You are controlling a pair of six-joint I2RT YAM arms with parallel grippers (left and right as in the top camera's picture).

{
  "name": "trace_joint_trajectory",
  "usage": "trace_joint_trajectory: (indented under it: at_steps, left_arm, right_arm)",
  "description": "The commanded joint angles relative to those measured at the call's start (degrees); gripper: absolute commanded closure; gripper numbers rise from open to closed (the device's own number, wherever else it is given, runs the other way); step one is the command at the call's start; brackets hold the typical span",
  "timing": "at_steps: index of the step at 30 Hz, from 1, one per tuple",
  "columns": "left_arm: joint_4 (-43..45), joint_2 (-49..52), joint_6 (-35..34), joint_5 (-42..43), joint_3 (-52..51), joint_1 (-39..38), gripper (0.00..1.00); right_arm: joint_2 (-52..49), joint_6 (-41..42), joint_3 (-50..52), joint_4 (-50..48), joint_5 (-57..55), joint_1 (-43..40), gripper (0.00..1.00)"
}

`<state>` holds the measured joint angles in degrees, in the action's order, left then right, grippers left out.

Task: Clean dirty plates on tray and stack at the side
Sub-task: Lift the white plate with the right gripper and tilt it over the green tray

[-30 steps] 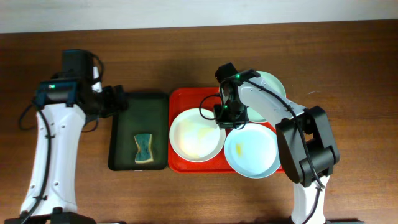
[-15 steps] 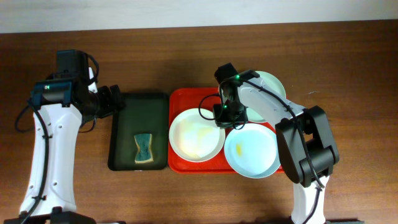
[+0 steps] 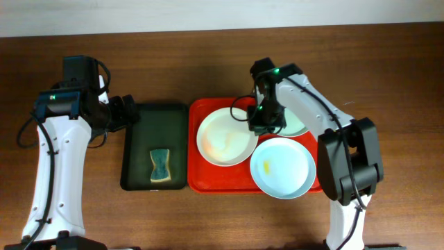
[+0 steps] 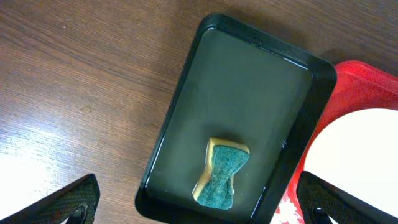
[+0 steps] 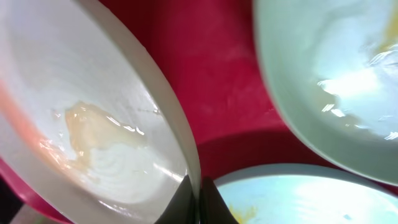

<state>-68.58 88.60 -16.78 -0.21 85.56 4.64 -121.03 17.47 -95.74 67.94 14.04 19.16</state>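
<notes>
A brown wooden tabletop (image 3: 388,76) runs under a pale strip of wall (image 3: 208,12); at its middle lies the red tray (image 3: 198,182), and just beside it, on the left, a dark green tray (image 3: 156,121) holding a yellow and green sponge (image 4: 221,173). The white plate (image 3: 223,139) is held lifted over the red tray's left half, a pale yellowish smear on its face; the right tool (image 5: 199,194) is clenched on its right rim. One pale blue-green plate (image 3: 281,168), smeared yellow, lies at the tray's near right corner; the other (image 3: 300,123) is at the far right, partly hidden by the arm. The left tool (image 3: 129,111) hangs released, fingers (image 4: 73,200) wide apart, by the green tray's far left corner.
</notes>
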Motion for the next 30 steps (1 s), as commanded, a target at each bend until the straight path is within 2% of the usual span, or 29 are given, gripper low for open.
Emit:
trace_joint_trajectory:
  at_steps: [1,7,10,14,17,25,30]
  left_arm:
    - [-0.09,-0.17,-0.52,0.44,0.31,0.17,0.01]
    - [-0.09,-0.17,-0.52,0.44,0.31,0.17,0.01]
    - [-0.09,-0.17,-0.52,0.44,0.31,0.17,0.01]
    - [-0.09,-0.17,-0.52,0.44,0.31,0.17,0.01]
    - [-0.09,-0.17,-0.52,0.44,0.31,0.17,0.01]
    - [-0.09,-0.17,-0.52,0.44,0.31,0.17,0.01]
    - [-0.09,-0.17,-0.52,0.44,0.31,0.17,0.01]
  right_arm:
    - [0.83,-1.18,-3.23,2.01,1.42,-0.87,0.96]
    - [2.21,-0.81,-11.10,6.23,2.40,-0.72,0.96]
    - [2.19,1.57,-11.41,4.26,2.43,0.42,0.96]
    - [2.19,6.60,-11.41,-3.19,1.53,4.72,0.96]
    - [2.16,10.36,-11.39,-8.52,-5.25,9.53,0.96]
    - [2.05,10.40,-11.30,-19.98,-24.55,20.90,0.96]
    - [2.19,6.34,-11.45,-24.13,-28.13,23.28,0.96]
